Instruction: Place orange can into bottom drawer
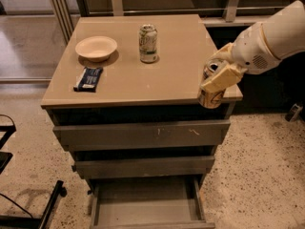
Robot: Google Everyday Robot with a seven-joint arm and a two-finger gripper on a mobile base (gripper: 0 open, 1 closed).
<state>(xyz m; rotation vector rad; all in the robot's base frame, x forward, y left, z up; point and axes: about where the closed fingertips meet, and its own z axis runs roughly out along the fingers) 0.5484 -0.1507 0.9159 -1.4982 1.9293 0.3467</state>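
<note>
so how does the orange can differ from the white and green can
Colour: the orange can is orange-gold with dark markings; the white-and-green can is pale with green print. Place: the orange can is at the cabinet top's front right edge; the white-and-green can stands upright near the back middle. State: the gripper grips the orange can; the white-and-green can stands free. Both are small drink cans.

No text is legible anywhere. The gripper (pixel 216 74), right of centre, clasps the orange can (pixel 208 97), its markings unreadable.

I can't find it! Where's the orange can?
In the camera view, the gripper holds the orange can at the front right corner of the cabinet top.
</note>
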